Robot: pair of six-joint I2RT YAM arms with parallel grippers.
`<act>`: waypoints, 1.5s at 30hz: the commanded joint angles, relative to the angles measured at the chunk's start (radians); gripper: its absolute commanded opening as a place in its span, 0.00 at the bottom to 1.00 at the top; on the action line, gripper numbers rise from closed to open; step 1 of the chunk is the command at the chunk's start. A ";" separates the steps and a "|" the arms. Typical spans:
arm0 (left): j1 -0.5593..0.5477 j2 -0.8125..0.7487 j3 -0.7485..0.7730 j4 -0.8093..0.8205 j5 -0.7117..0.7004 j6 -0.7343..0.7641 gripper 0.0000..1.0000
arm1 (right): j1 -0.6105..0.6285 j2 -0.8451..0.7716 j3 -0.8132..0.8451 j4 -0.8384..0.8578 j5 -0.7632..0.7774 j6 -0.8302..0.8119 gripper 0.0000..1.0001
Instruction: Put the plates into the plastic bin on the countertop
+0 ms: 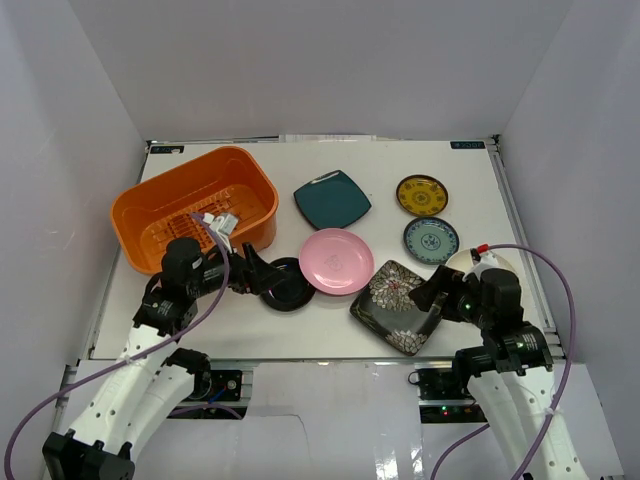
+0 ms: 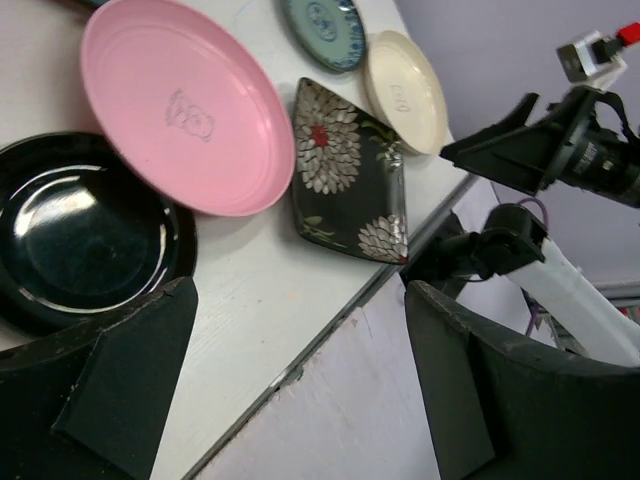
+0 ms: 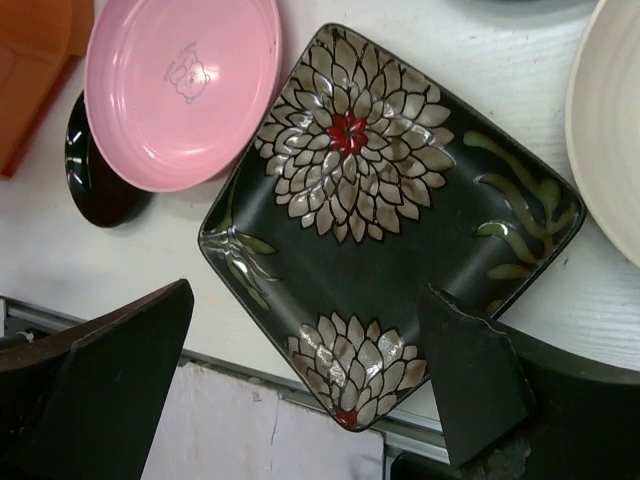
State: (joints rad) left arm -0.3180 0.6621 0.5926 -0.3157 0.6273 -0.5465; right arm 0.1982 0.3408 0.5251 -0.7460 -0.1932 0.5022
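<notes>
My left pincer, released, hovers at the black plate; my right pincer, also released, hangs over the flowered square plate, whose corner overhangs the desk. I'd take the rims squarely. The pink plate overlaps the black one, and the orange bin sits far left.

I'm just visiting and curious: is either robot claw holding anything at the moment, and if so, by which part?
Nothing is held. The left gripper stands open beside the black plate, and the right gripper is open above the flowered square plate.
</notes>
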 commanded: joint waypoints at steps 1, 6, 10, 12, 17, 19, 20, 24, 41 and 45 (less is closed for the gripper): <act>-0.004 0.013 0.012 -0.111 -0.142 -0.001 0.94 | -0.002 0.013 -0.030 0.052 -0.070 0.016 0.98; -0.004 0.033 -0.014 -0.224 -0.291 -0.104 0.86 | -0.002 0.098 -0.007 0.250 -0.188 -0.027 0.80; -0.006 0.060 -0.027 -0.281 -0.415 -0.200 0.81 | 0.023 0.191 0.004 0.362 -0.279 -0.044 0.65; -0.006 0.086 -0.034 -0.287 -0.475 -0.231 0.75 | 0.102 0.208 -0.005 0.452 -0.253 -0.010 0.63; -0.036 0.172 -0.112 -0.211 -0.527 -0.315 0.66 | 0.392 0.329 0.012 0.560 -0.080 -0.011 0.61; -0.067 0.244 -0.122 -0.166 -0.570 -0.332 0.65 | 0.539 0.421 0.039 0.600 0.035 -0.042 0.64; -0.094 0.270 -0.128 -0.140 -0.602 -0.354 0.65 | 0.584 0.461 0.074 0.611 0.105 -0.065 0.67; -0.153 0.376 -0.142 -0.040 -0.664 -0.405 0.64 | 0.771 0.729 0.203 0.574 0.268 -0.221 0.78; -0.291 0.208 -0.264 -0.126 -0.867 -0.506 0.57 | 0.823 1.104 0.358 0.643 0.273 -0.478 0.79; -0.296 0.155 -0.289 -0.143 -0.857 -0.535 0.60 | 0.823 1.122 0.345 0.706 0.264 -0.496 0.78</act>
State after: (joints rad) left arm -0.6064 0.8215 0.3199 -0.3882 -0.2028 -1.0416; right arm 1.0168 1.4532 0.8398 -0.1287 0.0700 0.0441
